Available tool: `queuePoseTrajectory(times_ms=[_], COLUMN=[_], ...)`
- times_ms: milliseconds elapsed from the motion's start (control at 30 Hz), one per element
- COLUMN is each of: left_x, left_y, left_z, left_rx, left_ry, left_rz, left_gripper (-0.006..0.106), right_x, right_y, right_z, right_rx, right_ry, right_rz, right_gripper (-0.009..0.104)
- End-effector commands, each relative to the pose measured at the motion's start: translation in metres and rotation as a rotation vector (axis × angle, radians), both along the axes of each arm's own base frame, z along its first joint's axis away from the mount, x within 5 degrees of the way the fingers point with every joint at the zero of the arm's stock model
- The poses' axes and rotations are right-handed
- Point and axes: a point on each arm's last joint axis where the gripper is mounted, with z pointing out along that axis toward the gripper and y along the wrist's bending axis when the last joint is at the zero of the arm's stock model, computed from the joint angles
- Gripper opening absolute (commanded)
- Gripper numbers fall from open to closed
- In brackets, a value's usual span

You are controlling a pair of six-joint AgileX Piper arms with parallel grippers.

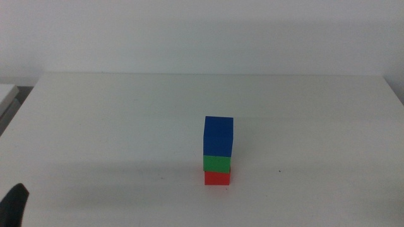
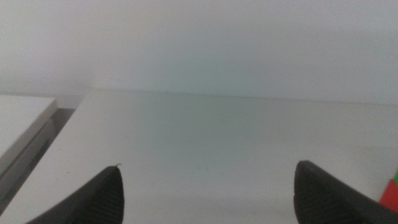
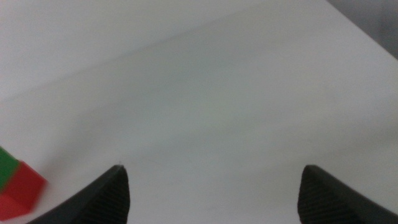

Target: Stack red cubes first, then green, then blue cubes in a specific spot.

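Observation:
Three cubes stand in one upright stack near the table's middle, toward the front: the red cube (image 1: 217, 178) at the bottom, the green cube (image 1: 217, 164) on it, the blue cube (image 1: 218, 135) on top. No gripper touches the stack. My left gripper (image 2: 209, 165) is open and holds nothing; one dark finger (image 1: 14, 205) shows at the front left corner of the middle view. The right gripper (image 3: 213, 167) is also open and holds nothing, with the red cube (image 3: 22, 190) and green cube (image 3: 6, 167) off to its side. The specific spot is hidden.
A white slab (image 1: 6, 94) lies beside the table's left edge, also seen as the white slab (image 2: 22, 124) in the left wrist view. A plain wall rises behind the table's back edge (image 1: 214, 74).

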Motion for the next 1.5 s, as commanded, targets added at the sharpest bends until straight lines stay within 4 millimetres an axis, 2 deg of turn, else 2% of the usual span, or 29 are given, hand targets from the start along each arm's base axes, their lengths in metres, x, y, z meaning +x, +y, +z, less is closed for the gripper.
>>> queuePoseTrajectory(times_ms=[0, 167, 333, 600, 900, 1067, 1467], left_x=[0.002, 0.006, 0.006, 0.006, 0.006, 0.006, 0.006], left_y=[0.001, 0.002, 0.003, 0.005, 0.005, 0.005, 0.005], left_z=[-0.006, -0.021, -0.021, -0.020, -0.020, -0.020, -0.020], left_rx=[0.009, 0.008, 0.027, 0.166, 0.166, 0.166, 0.164], left_ry=[-0.031, -0.040, -0.048, -0.068, -0.068, -0.068, -0.068], left_rz=[0.015, 0.027, 0.030, 0.040, 0.040, 0.040, 0.040], left_gripper=[0.094, 0.094, 0.094, 0.094, 0.094, 0.094, 0.094], right_x=[0.002, 0.004, 0.007, 0.007, 0.006, 0.007, 0.007], right_y=[-0.002, -0.001, 0.001, 0.002, 0.004, 0.006, 0.007], right_z=[-0.009, -0.017, -0.008, -0.007, -0.009, 0.000, 0.001], right_rx=[-0.043, -0.064, -0.044, -0.016, 0.053, -0.345, -0.364], right_ry=[-0.008, -0.027, -0.133, -0.133, -0.111, -0.233, -0.247], right_rz=[-0.019, -0.009, 0.015, 0.016, 0.011, 0.129, 0.143], right_gripper=[0.093, 0.093, 0.093, 0.093, 0.093, 0.093, 0.093])
